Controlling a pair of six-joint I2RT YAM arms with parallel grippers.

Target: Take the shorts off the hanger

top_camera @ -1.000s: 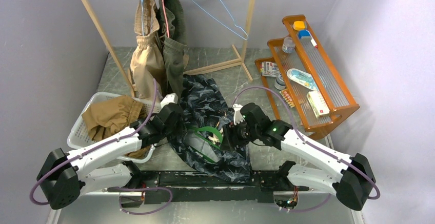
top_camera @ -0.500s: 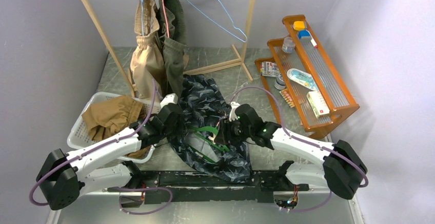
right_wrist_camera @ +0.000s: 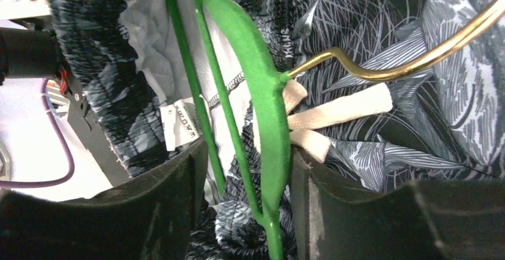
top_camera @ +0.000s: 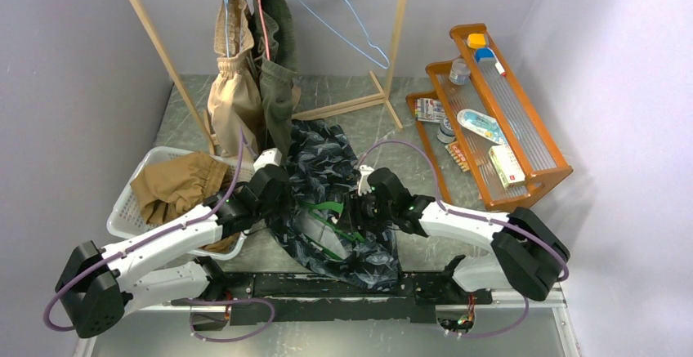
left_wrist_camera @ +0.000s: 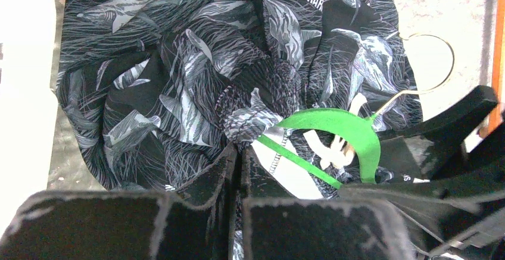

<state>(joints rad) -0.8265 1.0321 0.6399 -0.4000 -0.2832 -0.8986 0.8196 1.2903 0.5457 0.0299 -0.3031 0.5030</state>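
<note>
- Centrally, the navy shorts (top_camera: 327, 169) lie crumpled on the table (top_camera: 327, 89), between the two arms.
- A green hanger (right_wrist_camera: 262, 93) lies in their open waist, over the pale lining.
- Its gold hook (right_wrist_camera: 417, 63) runs out across the dark fabric.
- Cream drawstring ends (right_wrist_camera: 339, 108) lie just beside the hook's base, and a white label (right_wrist_camera: 178, 126) shows by the thin bars.
- The left gripper (left_wrist_camera: 240, 153) is pinched tight on a bunched fold of the navy shorts, with its fingers (left_wrist_camera: 208, 179) pressed together.
- The right gripper (right_wrist_camera: 249, 153) straddles the hanger near its hook.
- One of its fingers (right_wrist_camera: 333, 188) rests against the thick green arm, while the other sits just beside a thin bar.
- I cannot tell whether it truly clamps the hanger.
- The beige shorts (top_camera: 233, 100) and olive shorts (top_camera: 278, 87) hang side by side, touching, at the left of the wooden rack (top_camera: 400, 14).
- A bare blue wire hanger (top_camera: 335, 20) hangs further right on the rack.
- The tan shorts (top_camera: 176, 185) lie heaped in a white basket (top_camera: 131, 202) at the left, near the left arm.
- An orange shelf (top_camera: 564, 169) with small packets stands at the right, well apart from the shorts.
</note>
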